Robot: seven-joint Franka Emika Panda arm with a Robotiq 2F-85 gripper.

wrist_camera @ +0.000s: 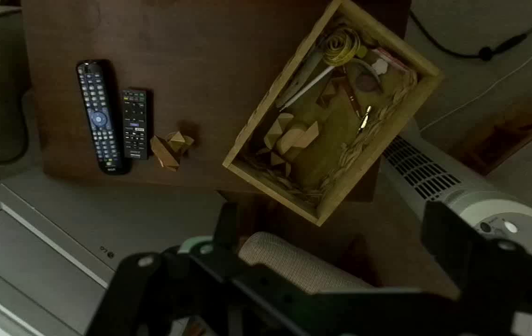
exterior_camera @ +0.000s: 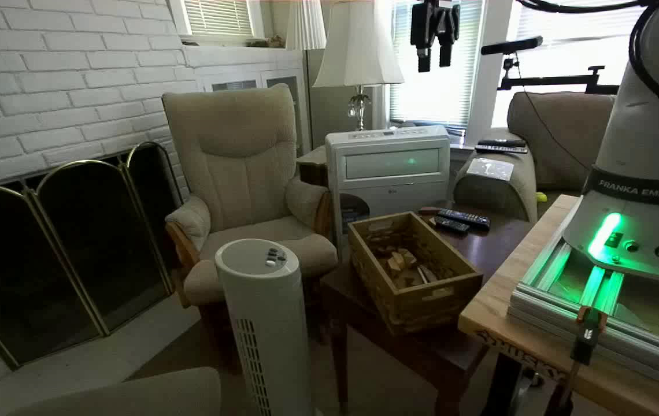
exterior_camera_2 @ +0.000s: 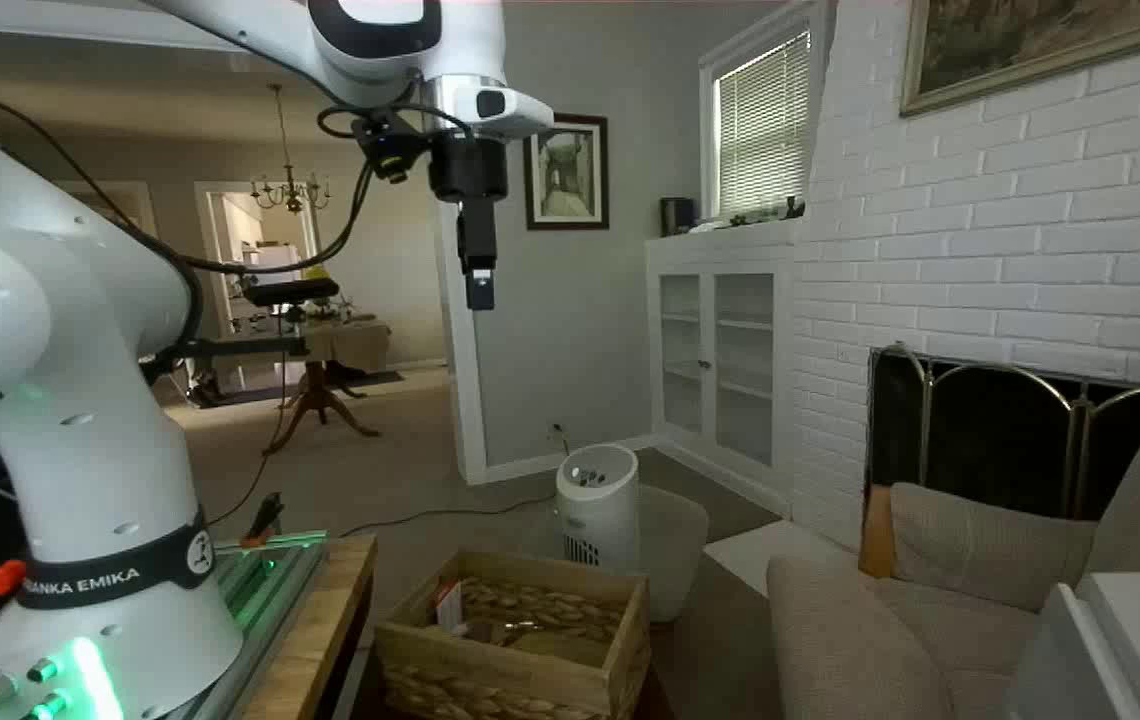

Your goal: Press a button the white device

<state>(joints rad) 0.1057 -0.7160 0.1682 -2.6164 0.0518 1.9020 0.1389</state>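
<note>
The white device is a tall white tower with a slotted lower body and a round grey top that bears several small buttons. It stands on the floor beside the small table in both exterior views (exterior_camera: 271,323) (exterior_camera_2: 598,520). In the wrist view the tower (wrist_camera: 415,154) lies at the right, and one finger partly covers its top. My gripper hangs high, pointing down, apart from the device, in both exterior views (exterior_camera: 434,60) (exterior_camera_2: 479,290). The wrist view shows its two fingers spread wide (wrist_camera: 331,224) with nothing between them.
A wooden box (exterior_camera: 468,280) with small items sits on the dark table (wrist_camera: 177,56). Two remotes (wrist_camera: 99,116) (wrist_camera: 135,123) and wooden pieces (wrist_camera: 168,151) lie there too. A white boxy unit (exterior_camera: 390,196), a beige armchair (exterior_camera: 237,173) and a lamp (exterior_camera: 358,46) stand around.
</note>
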